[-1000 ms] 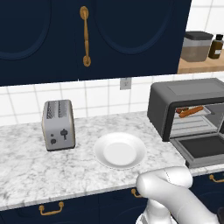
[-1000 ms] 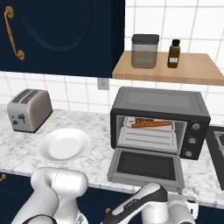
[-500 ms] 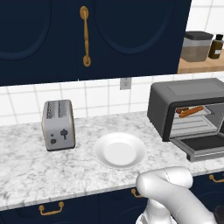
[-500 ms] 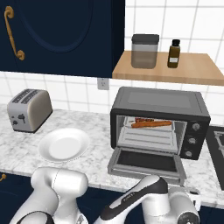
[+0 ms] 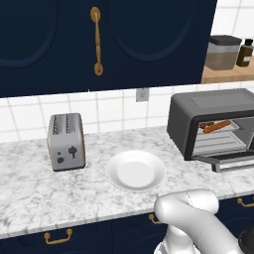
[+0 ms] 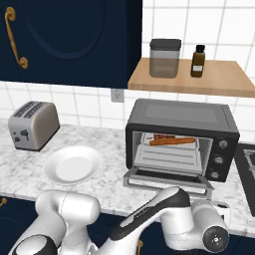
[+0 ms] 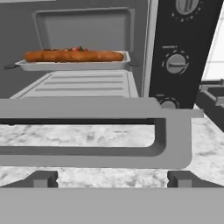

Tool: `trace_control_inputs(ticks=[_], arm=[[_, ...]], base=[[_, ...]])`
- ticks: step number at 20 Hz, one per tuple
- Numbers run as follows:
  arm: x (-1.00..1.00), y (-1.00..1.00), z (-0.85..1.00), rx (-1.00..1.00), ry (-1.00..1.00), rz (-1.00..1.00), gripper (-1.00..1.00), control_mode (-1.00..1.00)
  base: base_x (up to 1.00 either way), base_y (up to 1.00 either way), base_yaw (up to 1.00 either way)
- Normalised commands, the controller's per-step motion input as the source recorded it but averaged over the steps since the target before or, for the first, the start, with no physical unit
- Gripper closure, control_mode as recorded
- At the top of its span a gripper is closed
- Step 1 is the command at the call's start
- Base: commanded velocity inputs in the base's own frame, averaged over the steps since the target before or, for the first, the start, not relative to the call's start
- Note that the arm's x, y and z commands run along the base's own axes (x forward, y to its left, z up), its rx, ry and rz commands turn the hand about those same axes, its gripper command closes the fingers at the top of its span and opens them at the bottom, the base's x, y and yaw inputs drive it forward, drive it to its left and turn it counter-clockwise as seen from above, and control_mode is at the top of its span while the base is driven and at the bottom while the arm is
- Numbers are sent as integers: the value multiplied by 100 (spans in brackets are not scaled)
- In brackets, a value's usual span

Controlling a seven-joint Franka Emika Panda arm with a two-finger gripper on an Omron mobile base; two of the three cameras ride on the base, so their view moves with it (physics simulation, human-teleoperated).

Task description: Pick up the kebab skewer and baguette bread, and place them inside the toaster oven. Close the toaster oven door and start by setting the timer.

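Your gripper (image 7: 111, 179) gapes wide, holding nothing; the toaster oven door (image 7: 100, 131) handle bar lies just above both fingertips (image 7: 41, 178), baguette bread (image 7: 73, 56) well beyond.

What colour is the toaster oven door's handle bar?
Light grey, clearest in the hand view: handle bar on the toaster oven door.

Robot arm (image 6: 164, 214): glossy white, rounded link housings joined by bulbous elbows; a black band along the forearm; a dark grey circular joint cap at the wrist end. Two small dark grey finger tips (image 7: 41, 178), blocky and square-edged.
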Motion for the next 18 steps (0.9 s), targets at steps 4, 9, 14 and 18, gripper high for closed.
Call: trace_control_inputs(ticks=[4,9,14,18], arm=[[11,5,53,0,-1,0,-100,-100],[12,8,42,0,-1,0,-100,-100],[0,0,0,0,0,0,-100,-100],[-54,0,-47,0,8,0,-100,-100]], base=[[0,0,0],[0,0,0],[0,0,0],[0,0,0]])
